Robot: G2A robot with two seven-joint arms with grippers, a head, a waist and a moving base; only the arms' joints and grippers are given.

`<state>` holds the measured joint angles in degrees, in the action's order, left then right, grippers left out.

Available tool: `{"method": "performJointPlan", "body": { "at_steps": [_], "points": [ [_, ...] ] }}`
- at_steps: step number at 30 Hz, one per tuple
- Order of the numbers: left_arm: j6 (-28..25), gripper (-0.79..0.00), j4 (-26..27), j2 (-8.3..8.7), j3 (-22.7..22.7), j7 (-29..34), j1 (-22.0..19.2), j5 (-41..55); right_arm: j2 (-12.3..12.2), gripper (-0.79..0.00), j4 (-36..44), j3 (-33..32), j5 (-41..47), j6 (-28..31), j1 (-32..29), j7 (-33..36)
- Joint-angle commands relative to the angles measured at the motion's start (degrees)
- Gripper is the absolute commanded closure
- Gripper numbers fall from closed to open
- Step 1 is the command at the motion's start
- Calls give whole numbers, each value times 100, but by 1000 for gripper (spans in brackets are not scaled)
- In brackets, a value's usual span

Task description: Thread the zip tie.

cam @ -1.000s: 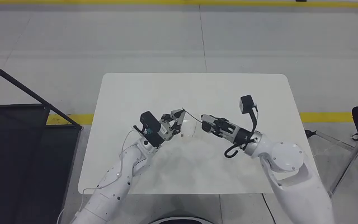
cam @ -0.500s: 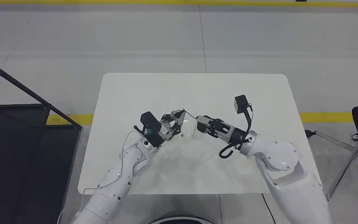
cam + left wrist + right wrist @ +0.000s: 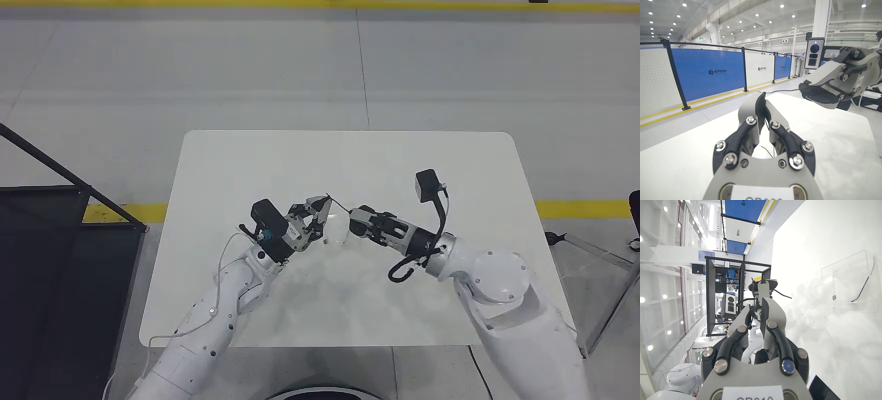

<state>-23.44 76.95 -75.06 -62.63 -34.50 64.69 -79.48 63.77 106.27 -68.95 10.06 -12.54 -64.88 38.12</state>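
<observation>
Top view has both arms meeting over the middle of the white worktop (image 3: 450, 170), well in from every edge, with the left gripper (image 3: 322, 210) and the right gripper (image 3: 357, 217) pointing at each other and almost tip to tip. Between them runs the zip tie (image 3: 338, 204), a thin black strand lifted off the worktop. In the left wrist view, the left gripper (image 3: 762, 100) is clenched, its ribbed black pads pressed together on the zip tie (image 3: 783, 91). A short stub pokes out at the tips, and the strand runs in a shallow arc across to the right gripper (image 3: 805, 89). That one is still closing, with the other part of the tie between its grey upper finger and its black lower pad. A further fine black strand shows low between the left gripper's fingers, close to the worktop. The right wrist view looks along the right gripper (image 3: 761, 302) toward the other arm's fingertips just beyond, with a loose bit of the zip tie (image 3: 784, 295) sticking out sideways. A clear plastic box (image 3: 846, 275) sits on the worktop beside and beneath the two grippers, apart from both.
</observation>
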Motion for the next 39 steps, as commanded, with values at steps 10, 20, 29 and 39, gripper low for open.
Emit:
{"method": "performJointPlan", "body": {
  "at_steps": [10, 20, 29, 39],
  "points": [
    [-7, 0, -7, -5, -8, -4, -1, -7, 8, 0, 11, 38, -65, -49, 26, 0],
    [-25, 0, -9, -8, -9, -15, -2, -36, 18, 0, 9, 65, -89, -85, 56, 1],
    [-53, 0, -1, -6, -2, -62, 6, -116, 25, 0, -14, 87, -114, -161, 104, 17],
    [-111, 0, 5, 3, 24, -130, 2, -285, 34, 0, -50, 89, -105, -203, 142, 18]
  ]
}}
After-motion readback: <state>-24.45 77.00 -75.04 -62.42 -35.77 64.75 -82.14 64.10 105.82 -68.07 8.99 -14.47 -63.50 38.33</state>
